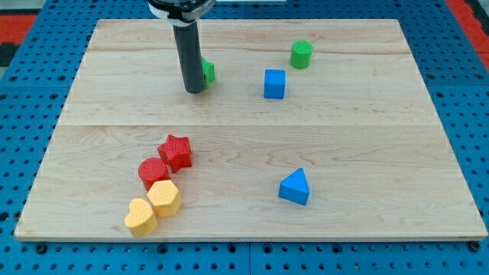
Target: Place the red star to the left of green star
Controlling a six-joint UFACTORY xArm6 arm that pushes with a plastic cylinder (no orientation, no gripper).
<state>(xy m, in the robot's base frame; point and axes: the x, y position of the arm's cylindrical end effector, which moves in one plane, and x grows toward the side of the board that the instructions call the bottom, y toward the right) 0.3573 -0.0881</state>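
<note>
Evidently the push has not begun: my tip [195, 90], the lower end of the straight dark rod, rests on the pale wooden board [367, 137] at the far side, touching or just beside a green block [208, 72] that the rod largely hides. Its shape cannot be made out, though I judge it to be the green star of the task. The rod has no jaws and holds nothing.

The red star-shaped block [176, 151] lies well apart from my tip, toward the near left, touching a red round block [153, 173]; just nearer sit a yellow hexagonal block [164, 198] and a yellow heart-shaped block [140, 217]. A blue cube [274, 83], a green cylinder [301, 54] and a blue triangular block [295, 187] stand off to the right.

The next move, as I judge it, calls for bringing my tip round to the near side of the red star without disturbing its neighbours, then pushing it away toward the far left, stopping left of the green block.
</note>
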